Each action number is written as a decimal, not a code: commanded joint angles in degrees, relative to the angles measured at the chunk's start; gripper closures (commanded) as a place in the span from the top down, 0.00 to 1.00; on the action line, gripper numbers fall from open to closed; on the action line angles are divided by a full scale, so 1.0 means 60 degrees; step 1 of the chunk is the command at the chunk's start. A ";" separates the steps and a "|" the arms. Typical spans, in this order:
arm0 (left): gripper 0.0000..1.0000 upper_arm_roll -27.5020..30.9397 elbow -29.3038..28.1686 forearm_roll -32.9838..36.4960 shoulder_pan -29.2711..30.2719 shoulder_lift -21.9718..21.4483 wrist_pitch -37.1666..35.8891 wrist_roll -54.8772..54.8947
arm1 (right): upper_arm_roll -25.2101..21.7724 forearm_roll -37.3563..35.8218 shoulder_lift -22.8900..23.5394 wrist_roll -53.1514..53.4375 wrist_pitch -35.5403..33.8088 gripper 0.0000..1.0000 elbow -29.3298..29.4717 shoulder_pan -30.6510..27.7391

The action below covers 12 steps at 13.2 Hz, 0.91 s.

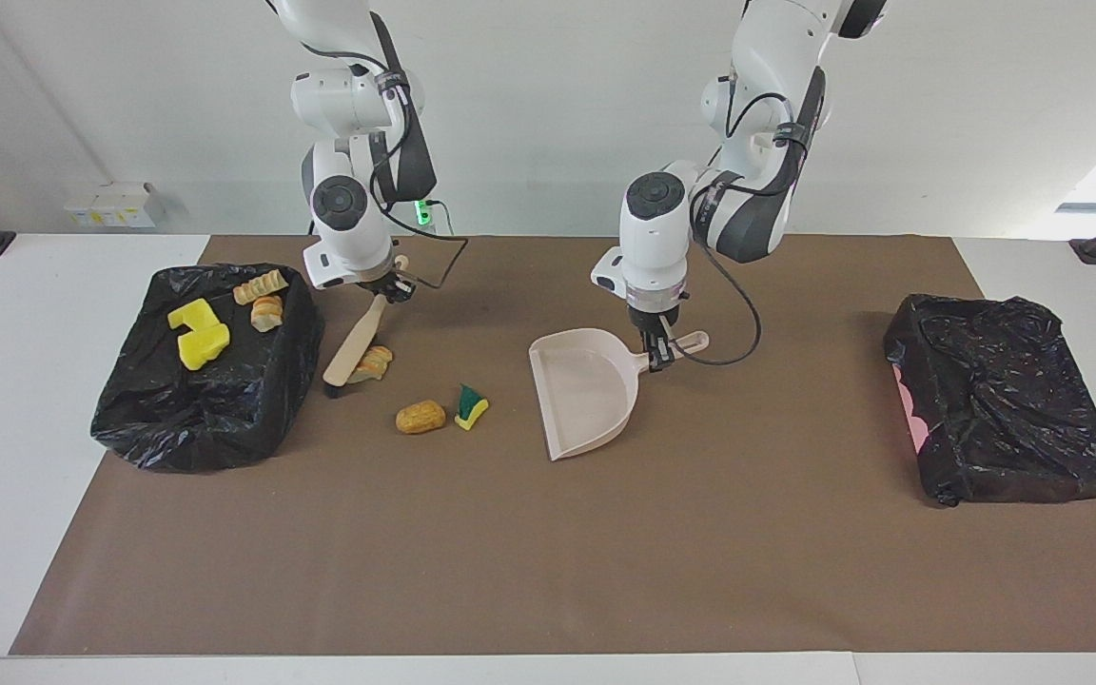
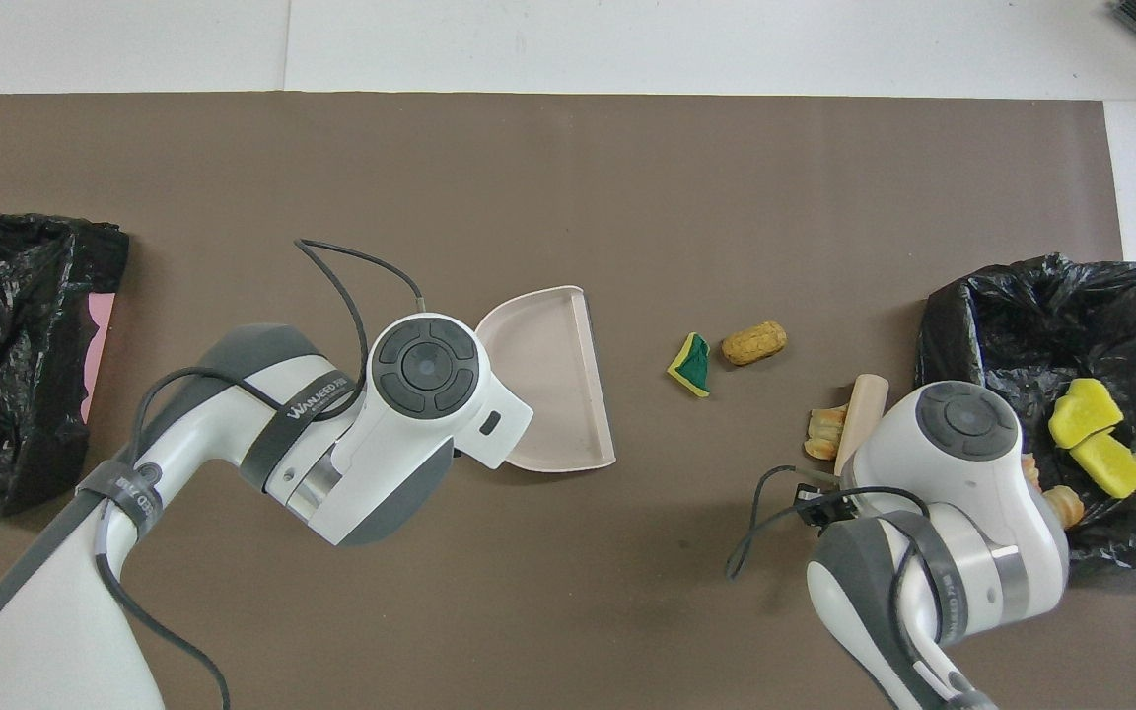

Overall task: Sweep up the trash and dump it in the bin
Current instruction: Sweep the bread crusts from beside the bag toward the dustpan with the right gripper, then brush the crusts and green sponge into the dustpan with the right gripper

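Trash lies in two places. Three scraps sit loose on the brown mat: an orange-brown lump (image 1: 420,417), a green-and-yellow sponge wedge (image 1: 472,407) near it, and a ridged bread-like piece (image 1: 374,362) against the brush (image 1: 355,348). Four more (two yellow sponge bits, two bread lumps) already rest in the black-lined bin (image 1: 215,419) at the right arm's end of the bench. The right hand (image 1: 392,287) pinches the brush handle; the left hand (image 1: 659,357) pinches the dustpan (image 1: 586,400) handle, pan mouth facing the scraps. Sweeping looks underway; next, the brush should push the loose pieces into the pan. A second bagged bin (image 1: 1005,409) sits well apart. The left arm reads "WANJEED".
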 commanded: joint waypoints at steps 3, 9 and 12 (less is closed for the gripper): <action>0.00 0.0015 -0.0429 -0.0108 0.0027 -0.0415 0.0163 -0.0084 | 0.0069 0.0003 0.1725 -0.0364 0.0090 0.00 0.1798 0.0914; 0.00 0.0001 -0.0517 -0.0108 0.0042 -0.0429 0.0222 -0.0332 | 0.0171 0.1566 0.2109 -0.3729 0.0719 0.00 0.2593 0.2160; 0.00 0.0001 -0.0589 -0.0108 0.0056 -0.0444 0.0266 -0.0758 | 0.0186 0.2900 0.2152 -0.4349 0.1188 0.00 0.2782 0.2658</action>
